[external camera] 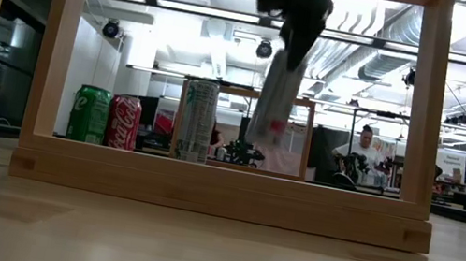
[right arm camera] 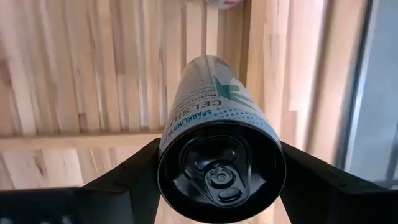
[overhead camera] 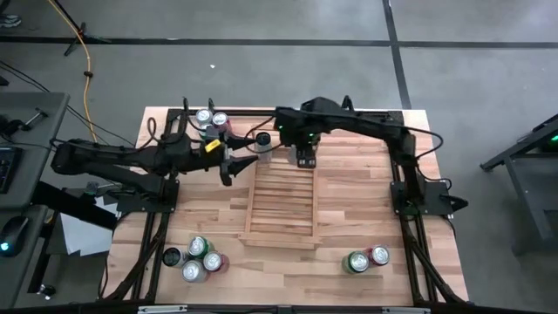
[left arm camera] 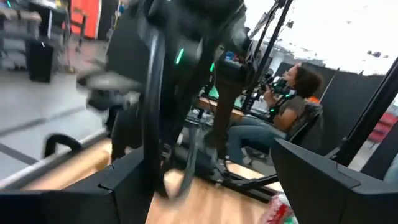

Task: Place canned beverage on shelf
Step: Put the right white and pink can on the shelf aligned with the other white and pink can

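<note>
The right gripper (right arm camera: 221,168) pinches a white Celsius sparkling can (right arm camera: 214,130) between its two fingers and holds it above the far end of the slatted wooden shelf (overhead camera: 281,202); in the low view the can (external camera: 272,109) hangs tilted inside the shelf frame. To do this step well, I judge the can should be brought upright over the slats, lowered until its base sits flat, and only then released, keeping clear of the end bar and side rails. The left gripper (overhead camera: 228,166) is moving away from the shelf's far left corner with its fingers spread and nothing visibly between them, near a cluster of cans (overhead camera: 211,122). Whether the held can's base already touches the slats cannot be told. The left wrist view is blurred, so little there is readable beyond a seated person (left arm camera: 283,112).
</note>
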{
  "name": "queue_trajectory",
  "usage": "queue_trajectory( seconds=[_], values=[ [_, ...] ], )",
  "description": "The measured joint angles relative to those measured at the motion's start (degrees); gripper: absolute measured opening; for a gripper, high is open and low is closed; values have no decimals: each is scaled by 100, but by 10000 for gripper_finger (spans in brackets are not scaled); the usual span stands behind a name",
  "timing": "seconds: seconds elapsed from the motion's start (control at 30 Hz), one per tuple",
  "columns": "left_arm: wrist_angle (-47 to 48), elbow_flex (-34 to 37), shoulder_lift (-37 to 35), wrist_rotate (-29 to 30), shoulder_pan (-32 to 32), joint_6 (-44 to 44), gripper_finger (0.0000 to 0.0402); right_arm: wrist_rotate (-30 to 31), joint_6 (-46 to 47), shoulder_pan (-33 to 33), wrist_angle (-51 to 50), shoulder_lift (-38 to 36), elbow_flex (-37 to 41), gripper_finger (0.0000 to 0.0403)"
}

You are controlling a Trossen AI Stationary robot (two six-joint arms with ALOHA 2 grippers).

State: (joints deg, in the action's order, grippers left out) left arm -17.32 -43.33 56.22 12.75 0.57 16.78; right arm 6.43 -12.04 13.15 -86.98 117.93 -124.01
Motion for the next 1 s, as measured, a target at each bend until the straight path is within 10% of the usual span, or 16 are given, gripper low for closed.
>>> queue_trajectory(
  seconds=[1.0],
  values=[
    [728, -9, -1276, 363, -147, -949, 294, -78, 579, 74, 169, 745, -1, 292]
  ],
)
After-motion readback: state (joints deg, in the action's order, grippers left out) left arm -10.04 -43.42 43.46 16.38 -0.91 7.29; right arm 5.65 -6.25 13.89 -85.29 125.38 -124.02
